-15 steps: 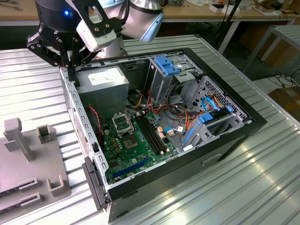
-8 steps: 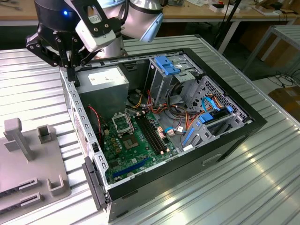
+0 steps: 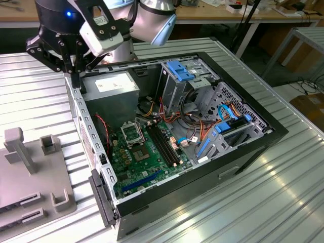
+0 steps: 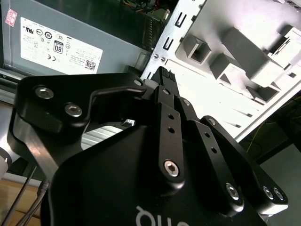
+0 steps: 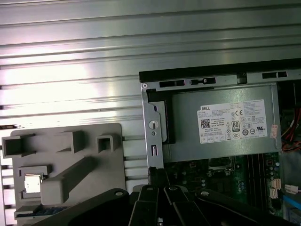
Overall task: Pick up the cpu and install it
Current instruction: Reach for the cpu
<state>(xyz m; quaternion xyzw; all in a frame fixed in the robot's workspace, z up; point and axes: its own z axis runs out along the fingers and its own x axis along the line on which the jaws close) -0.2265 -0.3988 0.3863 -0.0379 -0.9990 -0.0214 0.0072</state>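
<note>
1. cpu is not in the end effector. The fingers are drawn together with nothing between them, seen plainest in the second wrist view.
2. The fingertips hang at the top edge of the case wall, just beside the corner of the power supply. I cannot tell whether they touch the wall.
3. Outward on the case side are the motherboard and the socket. The socket has a metal frame and a dark centre, so by my reading no chip is seated.
4. Outward on the other side, across the wall and well apart from the end effector, a grey holder sits on the table. The cpu lies flat in one of its pockets.
5. Judgement: this is the pick-up step, and no grasp has been made. A grasp calls for the fingers to part and for travel away from the case toward the holder pocket, then a square descent onto a thin, flat chip.
6. Views:
   - The first wrist view gives the cpu in its pocket.
   - The exterior view gives the socket and the end effector's stand against the wall.
</note>
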